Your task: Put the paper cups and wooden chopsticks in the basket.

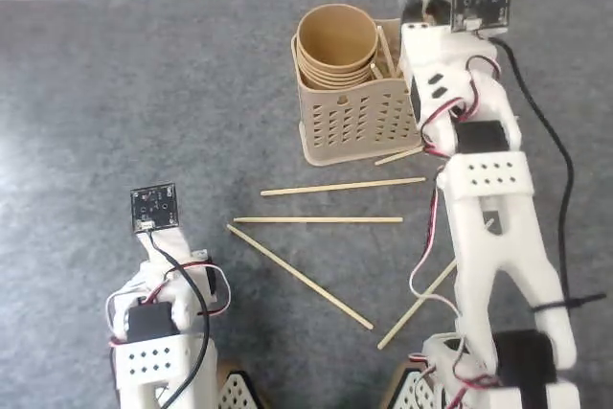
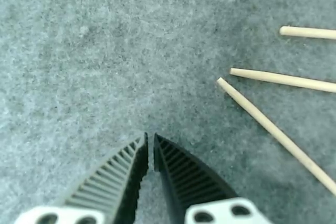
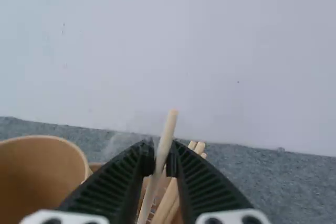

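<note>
Chopsticks (image 1: 316, 220) lying loose on the table (image 1: 96, 93) start just right of your left gripper (image 2: 149, 137), whose jaws are together on nothing. Further right, paper cups (image 1: 335, 40) sit stacked in the basket (image 1: 359, 122), and your right gripper (image 3: 161, 148) is clamped on one chopstick (image 3: 167, 129) above it. Risk: that stick leans, so a release near the rim could tip it outside or jam it against the cups.

place: robot test bench | evidence: grey felt tabletop (image 1: 96, 93), plain white wall (image 3: 157, 35), exposed-wire desktop arms (image 1: 488, 189)
</note>
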`<state>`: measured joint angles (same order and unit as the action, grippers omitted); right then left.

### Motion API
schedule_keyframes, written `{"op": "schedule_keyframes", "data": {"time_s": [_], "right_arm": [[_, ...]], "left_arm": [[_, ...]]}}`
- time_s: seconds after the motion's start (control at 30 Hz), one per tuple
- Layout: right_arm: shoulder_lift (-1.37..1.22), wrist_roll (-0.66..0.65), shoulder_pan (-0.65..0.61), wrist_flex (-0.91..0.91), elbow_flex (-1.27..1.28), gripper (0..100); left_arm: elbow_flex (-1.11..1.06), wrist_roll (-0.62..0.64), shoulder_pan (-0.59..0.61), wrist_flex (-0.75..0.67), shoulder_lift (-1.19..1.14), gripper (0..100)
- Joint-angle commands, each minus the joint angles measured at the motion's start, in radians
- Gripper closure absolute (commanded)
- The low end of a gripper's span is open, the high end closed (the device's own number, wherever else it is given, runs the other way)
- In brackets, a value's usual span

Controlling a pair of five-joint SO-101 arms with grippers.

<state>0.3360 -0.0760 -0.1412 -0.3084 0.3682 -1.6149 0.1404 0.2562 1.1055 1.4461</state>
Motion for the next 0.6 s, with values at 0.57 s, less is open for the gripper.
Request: {"op": "schedule_keyframes", "data": {"time_s": [0.57], "right_arm": [[0.214,-1.100,0.110,-1.064,-0.187,83.6]], "left_arm": [[0.004,-0.009,-0.003,-0.012,0.012,99]]}}
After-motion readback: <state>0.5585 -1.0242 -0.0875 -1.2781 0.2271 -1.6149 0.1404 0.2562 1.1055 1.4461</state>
